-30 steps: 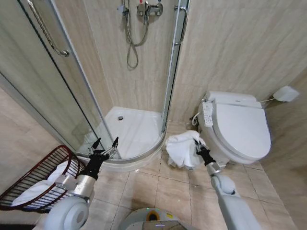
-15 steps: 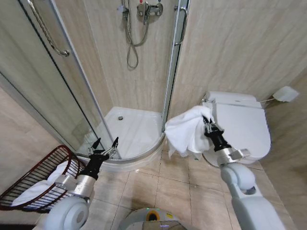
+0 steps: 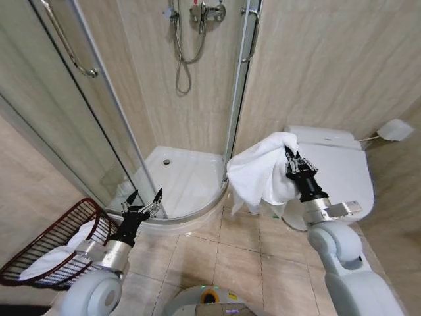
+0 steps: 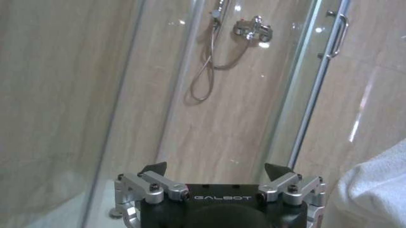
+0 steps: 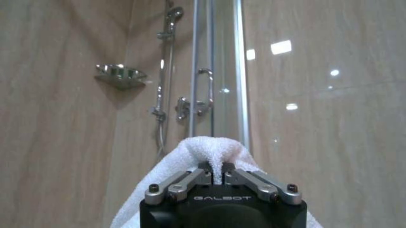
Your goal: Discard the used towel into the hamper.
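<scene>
While the right claw (image 3: 289, 160) is clamped on the crumpled white terry towel (image 3: 260, 174), held aloft beside the toilet, the dark reddish-brown open-weave hamper (image 3: 62, 227) waits far left; left claw (image 3: 145, 199) apart, idle; drop outstanding.

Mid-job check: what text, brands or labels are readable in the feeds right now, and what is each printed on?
"GALBOT": on the black body of the left end effector, in the left wrist view.
"GALBOT": on the black body of the right end effector, which pinches the white terry towel, in the right wrist view.
The control panel beside the white toilet: markings too small to read.
</scene>
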